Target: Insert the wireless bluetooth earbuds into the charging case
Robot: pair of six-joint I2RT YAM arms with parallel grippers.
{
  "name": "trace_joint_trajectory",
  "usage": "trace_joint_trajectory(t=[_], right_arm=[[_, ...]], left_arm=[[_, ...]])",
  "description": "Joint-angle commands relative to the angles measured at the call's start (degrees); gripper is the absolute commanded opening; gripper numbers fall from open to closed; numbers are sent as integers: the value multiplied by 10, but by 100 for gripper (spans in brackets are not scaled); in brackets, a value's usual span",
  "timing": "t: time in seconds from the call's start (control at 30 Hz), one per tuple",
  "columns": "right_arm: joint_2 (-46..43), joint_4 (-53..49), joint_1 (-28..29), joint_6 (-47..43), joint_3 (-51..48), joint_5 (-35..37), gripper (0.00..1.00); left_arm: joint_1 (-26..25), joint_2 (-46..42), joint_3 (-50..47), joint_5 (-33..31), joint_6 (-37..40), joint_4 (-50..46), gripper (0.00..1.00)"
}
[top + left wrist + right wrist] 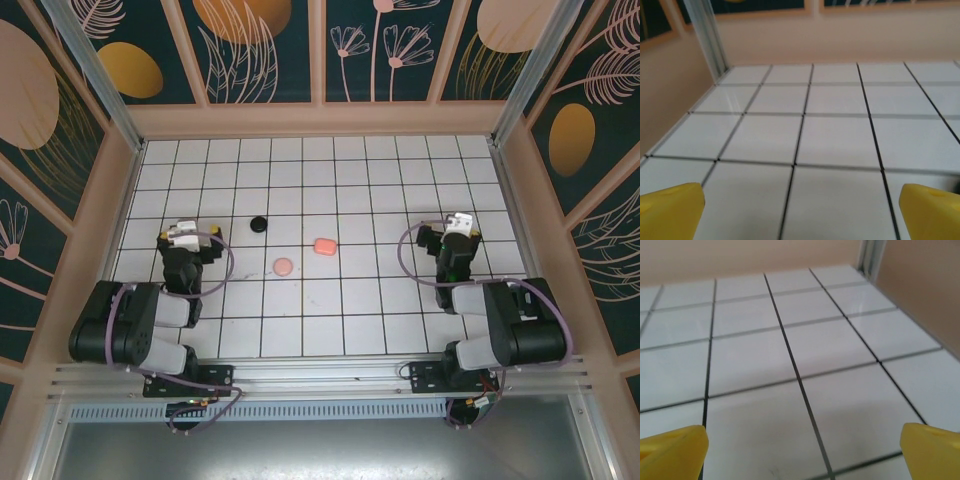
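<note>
Three small pebble-like charging cases lie on the white tiled table (pixel 330 330): a black round case (pixel 259 224), a coral-pink squarish case (pixel 324 246) and a paler pink oval case (pixel 283 267). They are too small here to tell lids or contents, and the earbuds are hidden. My left gripper (pixel 185 234) hovers left of the black case, about two tiles away. In the left wrist view the left gripper (pixel 800 212) is open, yellow fingertips (pixel 672 210) wide apart over bare tile. My right gripper (pixel 460 224) sits far right of the coral case, and the right gripper (pixel 802 452) is open over bare tile.
Beige walls (pixel 320 120) and aluminium posts (pixel 90 70) enclose the table on three sides. The left wall (pixel 670 90) is close to the left gripper, and the right wall (pixel 925 295) is close to the right gripper. Both arm bases sit at the near rail (pixel 320 375).
</note>
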Motion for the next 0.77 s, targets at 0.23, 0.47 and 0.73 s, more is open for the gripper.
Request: trace_joint_trajectory(t=[0.23,0.47,0.73], right_arm=[[74,150,-74,17,7,-147,96],[72,153,-56,7,3,-114,99],[72,142,-68,8,9,-149,99]], left_arm=[[36,23,56,74,-44,2,99],[36,22,56,72,-44,1,99],[36,20,54,61,-46,2,99]])
